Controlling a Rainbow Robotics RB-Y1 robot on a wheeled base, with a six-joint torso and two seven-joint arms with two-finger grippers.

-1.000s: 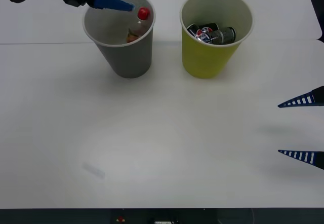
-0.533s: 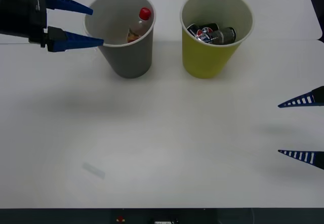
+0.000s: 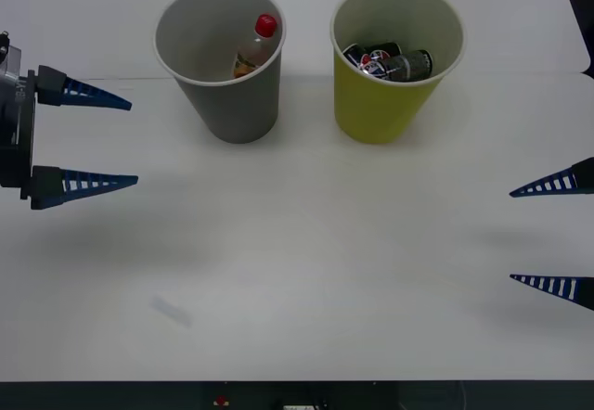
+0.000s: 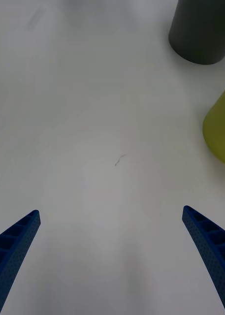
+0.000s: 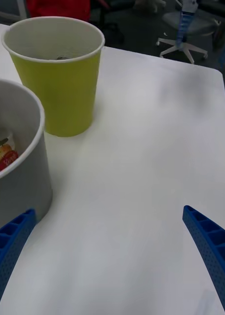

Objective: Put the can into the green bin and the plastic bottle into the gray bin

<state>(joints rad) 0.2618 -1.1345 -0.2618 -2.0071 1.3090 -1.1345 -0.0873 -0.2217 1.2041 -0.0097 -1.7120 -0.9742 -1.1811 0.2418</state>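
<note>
Fingers (image 3: 97, 185) spread (left), plastic bottle (image 3: 253, 46) in gray bin (image 3: 232, 104), cans (image 3: 390, 62) in green bin (image 3: 380, 108)

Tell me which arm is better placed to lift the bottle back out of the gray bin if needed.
Left. The left gripper sits open just beside the gray bin, where the plastic bottle leans. The right gripper, also open, waits at the table's far right edge, beyond the green bin.

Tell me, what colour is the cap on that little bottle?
Red. The plastic bottle in the gray bin shows it best in the front view.
</note>
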